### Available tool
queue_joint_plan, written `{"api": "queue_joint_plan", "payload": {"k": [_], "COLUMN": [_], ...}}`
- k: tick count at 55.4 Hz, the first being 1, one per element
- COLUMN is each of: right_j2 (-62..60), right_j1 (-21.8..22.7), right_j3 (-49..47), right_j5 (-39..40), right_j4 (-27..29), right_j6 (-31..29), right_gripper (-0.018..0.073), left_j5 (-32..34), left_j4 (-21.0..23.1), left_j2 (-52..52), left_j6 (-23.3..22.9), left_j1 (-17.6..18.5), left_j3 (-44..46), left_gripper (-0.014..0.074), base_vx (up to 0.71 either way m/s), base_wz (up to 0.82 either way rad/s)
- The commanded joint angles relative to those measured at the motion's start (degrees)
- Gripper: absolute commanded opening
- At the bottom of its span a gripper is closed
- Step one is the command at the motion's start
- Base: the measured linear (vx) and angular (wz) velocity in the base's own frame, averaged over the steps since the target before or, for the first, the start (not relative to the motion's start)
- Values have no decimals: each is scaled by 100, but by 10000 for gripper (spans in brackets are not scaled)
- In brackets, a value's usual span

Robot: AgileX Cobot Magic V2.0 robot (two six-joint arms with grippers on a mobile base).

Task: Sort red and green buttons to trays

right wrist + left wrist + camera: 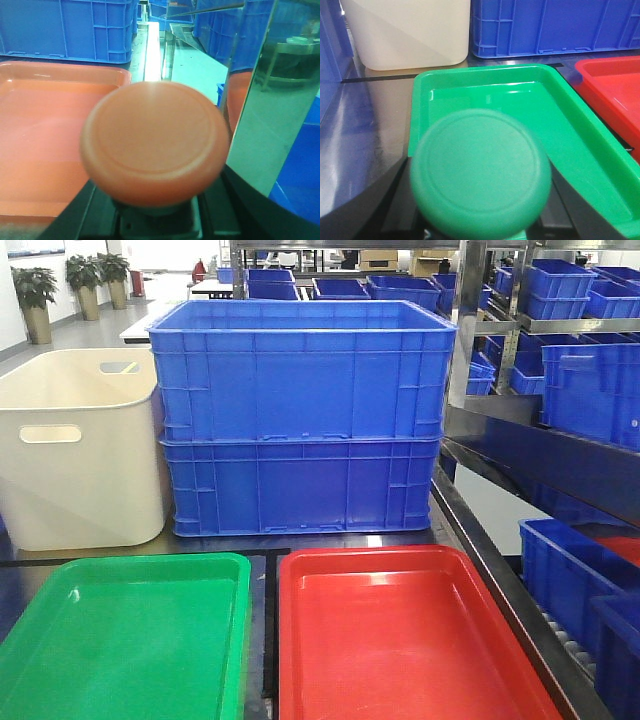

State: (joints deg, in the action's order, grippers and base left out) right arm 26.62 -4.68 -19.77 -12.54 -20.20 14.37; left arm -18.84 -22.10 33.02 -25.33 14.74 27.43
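Green button [480, 172] pinched in the left claw [480, 220], red button [155, 142] pinched in the right claw [157, 220].
Each claw hangs by its matching tray: one green tray [130, 640], one red tray [400, 640], two buttons.

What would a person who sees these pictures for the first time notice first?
In each wrist view a big round cap fills the frame: the green button held in the left tool above the near end of the green tray, and the red button held in the right tool beside the red tray. In the front view, the two bright trays lie side by side, empty, before two stacked blue crates.
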Motion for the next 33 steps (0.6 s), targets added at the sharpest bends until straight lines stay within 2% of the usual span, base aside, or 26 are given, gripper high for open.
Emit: {"api": "queue_joint_plan", "payload": {"k": [1, 11, 19, 23, 29, 33], "right_j2": [34, 127, 668, 1066, 1811, 2388], "right_j1": [13, 13, -27, -229, -799, -1188], "right_j3": [-170, -170, -170, -170, -198, -331], "right_j5": [534, 933, 1744, 2243, 2996, 3327], "right_j4": [0, 356, 368, 135, -487, -618], "right_j6": [1, -5, -49, -117, -105, -84], "right_gripper": [-9, -8, -7, -6, -6, -6], "left_j5": [507, 754, 1145, 1451, 2042, 2504], "left_j4": [-26, 148, 128, 128, 128, 123], "left_j2": [-1, 37, 320, 574, 1051, 1412], "left_j6": [-52, -72, -72, -72, -72, -67], "left_j1": [49, 54, 54, 54, 54, 54], "left_j3": [153, 153, 153, 153, 153, 153], "left_gripper": [-1, -1, -1, -1, -1, -1], "base_vx": [0, 0, 0, 0, 0, 0], "base_wz": [0, 0, 0, 0, 0, 0]}}
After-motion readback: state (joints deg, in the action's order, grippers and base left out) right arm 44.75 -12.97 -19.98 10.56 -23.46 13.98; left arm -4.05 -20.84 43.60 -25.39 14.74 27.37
